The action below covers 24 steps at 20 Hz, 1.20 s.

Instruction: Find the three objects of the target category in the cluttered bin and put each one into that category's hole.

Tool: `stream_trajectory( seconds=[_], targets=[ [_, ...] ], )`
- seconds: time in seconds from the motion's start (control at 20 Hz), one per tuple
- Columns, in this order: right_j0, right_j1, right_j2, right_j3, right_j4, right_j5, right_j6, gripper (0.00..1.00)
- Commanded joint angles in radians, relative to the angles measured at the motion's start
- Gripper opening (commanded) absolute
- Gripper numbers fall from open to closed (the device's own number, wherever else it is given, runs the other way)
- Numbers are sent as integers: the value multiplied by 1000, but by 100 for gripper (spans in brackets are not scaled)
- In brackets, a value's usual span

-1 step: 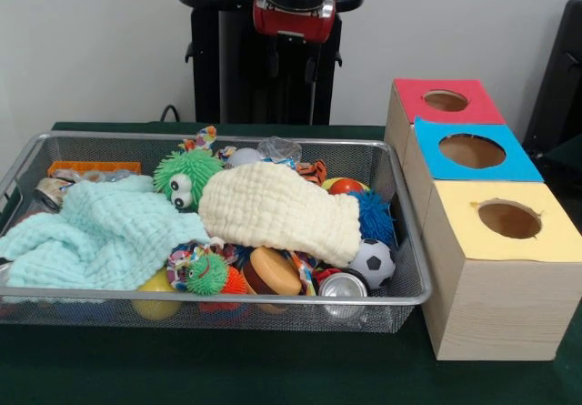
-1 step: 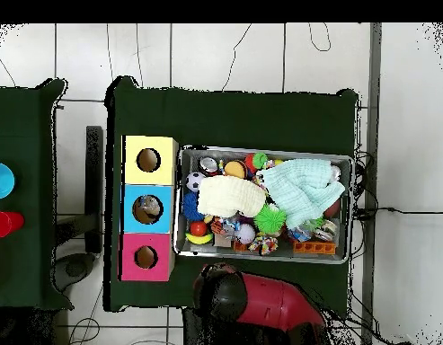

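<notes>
Three cardboard boxes [image 1: 473,205] with round holes flank our cluttered wire-mesh bin [image 1: 400,241] on the green desk [image 1: 273,369]; our claw is open and empty.

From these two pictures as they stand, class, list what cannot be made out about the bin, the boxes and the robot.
- Items beneath the cream cloth and mint cloth: covered in both views.
- Gripper from overhead: the arm hides it.
- Insides of the red box and yellow box: only partly seen through the holes.
- Target category: nothing shows it.
</notes>
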Motion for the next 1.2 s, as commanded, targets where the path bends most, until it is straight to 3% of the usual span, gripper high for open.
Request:
stream_trajectory(
  seconds=[0.05, 1.2],
  targets=[
    [-38, 111, 102, 23, -89, -146, 35, 100],
    [-48, 221, 130, -72, -121, -220, 73, 100]
  ],
)
